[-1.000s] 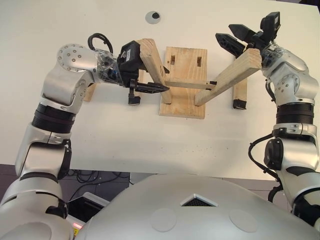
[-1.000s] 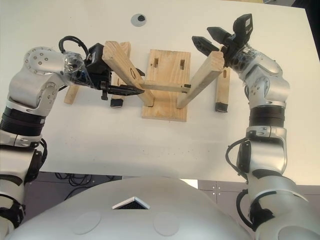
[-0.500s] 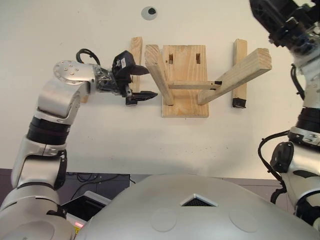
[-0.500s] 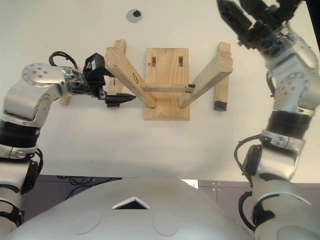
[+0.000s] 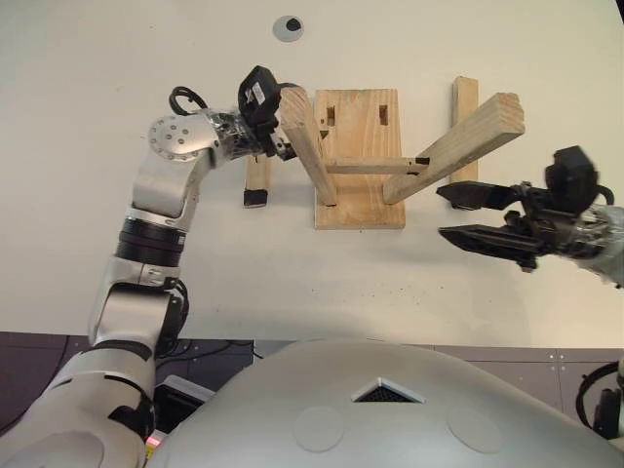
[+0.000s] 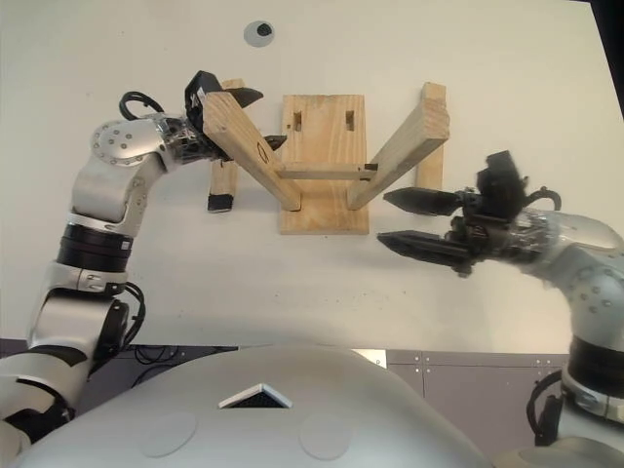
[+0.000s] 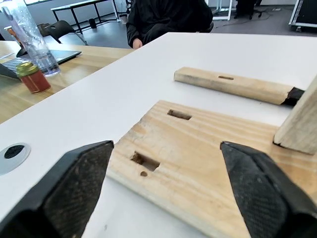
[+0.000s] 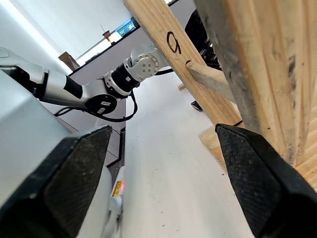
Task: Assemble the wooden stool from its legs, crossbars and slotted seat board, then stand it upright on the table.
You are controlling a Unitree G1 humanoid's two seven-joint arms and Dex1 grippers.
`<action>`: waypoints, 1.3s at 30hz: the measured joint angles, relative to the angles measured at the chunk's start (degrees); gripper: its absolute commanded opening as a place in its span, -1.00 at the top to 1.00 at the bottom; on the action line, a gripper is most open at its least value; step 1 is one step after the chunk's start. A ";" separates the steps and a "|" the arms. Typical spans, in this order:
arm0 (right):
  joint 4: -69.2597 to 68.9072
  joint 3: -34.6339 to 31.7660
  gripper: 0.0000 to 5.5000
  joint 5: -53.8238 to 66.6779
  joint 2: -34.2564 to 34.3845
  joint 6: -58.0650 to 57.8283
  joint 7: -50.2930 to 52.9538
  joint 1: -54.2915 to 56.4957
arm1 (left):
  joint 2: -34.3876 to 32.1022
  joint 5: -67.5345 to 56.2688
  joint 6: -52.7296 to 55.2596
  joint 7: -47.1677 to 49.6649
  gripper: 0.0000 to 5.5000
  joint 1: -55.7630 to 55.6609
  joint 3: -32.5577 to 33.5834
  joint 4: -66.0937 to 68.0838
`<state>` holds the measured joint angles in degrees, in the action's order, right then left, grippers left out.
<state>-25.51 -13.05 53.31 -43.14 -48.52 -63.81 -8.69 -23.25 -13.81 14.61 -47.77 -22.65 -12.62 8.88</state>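
Tabletop [image 5: 117,58]: seat board [image 5: 359,200] flat, centre. 2 joined legs [image 5: 310,146] + crossbar [image 5: 370,167] stand in its slots; 2 spare legs [image 5: 465,97] flat alongside. Left end effector [image 7: 166,146] open by left leg top; right end effector [image 5: 441,213] open near right foot. Judgement: grip both legs evenly, keep crossbar seated.

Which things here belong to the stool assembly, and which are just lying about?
Stool job: seat board; left joined leg, right joined leg and the crossbar between them, fitted into the board's slots; left loose leg and right loose leg, flat on the table.
Lying about: cable port in the table; bottle and jar on the desk behind.
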 measured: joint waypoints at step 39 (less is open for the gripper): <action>-6.58 20.77 -0.40 -17.84 -11.32 -0.91 4.08 -5.22 | 4.49 28.20 -37.12 12.41 -0.44 -19.17 -10.05 49.98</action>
<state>-32.08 7.71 35.48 -54.46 -49.43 -59.73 -13.91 -18.77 14.39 -22.51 -35.36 -41.82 -22.67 58.85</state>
